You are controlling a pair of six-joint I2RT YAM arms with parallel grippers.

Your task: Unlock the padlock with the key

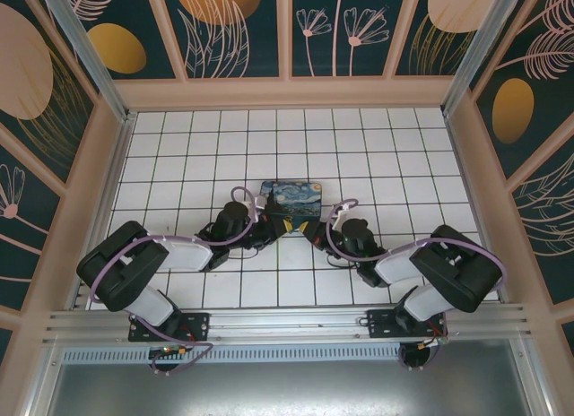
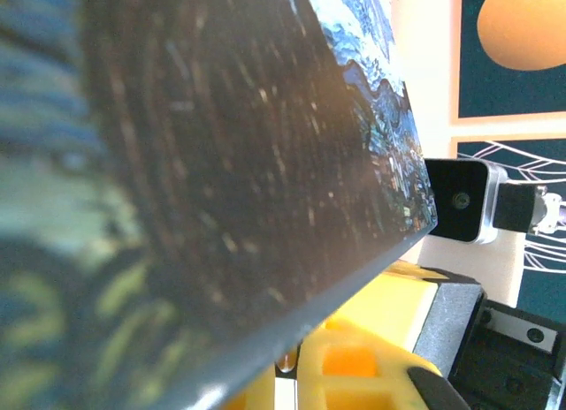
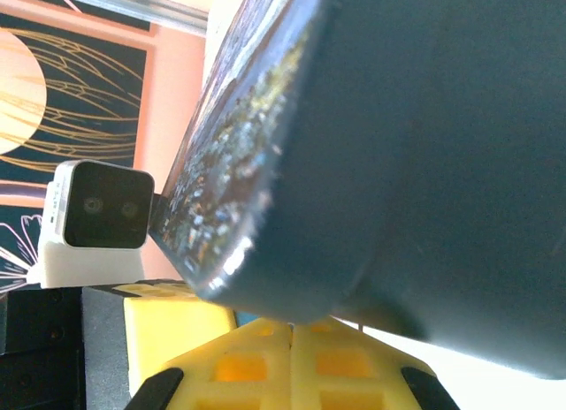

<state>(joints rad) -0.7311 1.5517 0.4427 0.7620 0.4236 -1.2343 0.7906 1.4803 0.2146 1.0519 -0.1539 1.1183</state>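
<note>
The blue-and-yellow starry-night box (image 1: 290, 199) sits mid-table, and both grippers meet at its near edge. My left gripper (image 1: 272, 222) (image 2: 296, 375) has its yellow fingers (image 2: 358, 366) nearly together in front of the box (image 2: 221, 163). A tiny silvery-gold metal piece (image 2: 288, 360) is pinched between them, seemingly the padlock; most of it is hidden. My right gripper (image 1: 311, 229) (image 3: 292, 329) has its yellow fingers (image 3: 239, 366) pressed tight together, tips at the near side of the box (image 3: 424, 163). No key can be made out.
The two grippers face each other almost touching. The right wrist's camera block (image 2: 460, 201) shows in the left wrist view, and the left one (image 3: 97, 207) in the right wrist view. Patterned walls (image 1: 287, 30) enclose the white tiled floor (image 1: 269, 147).
</note>
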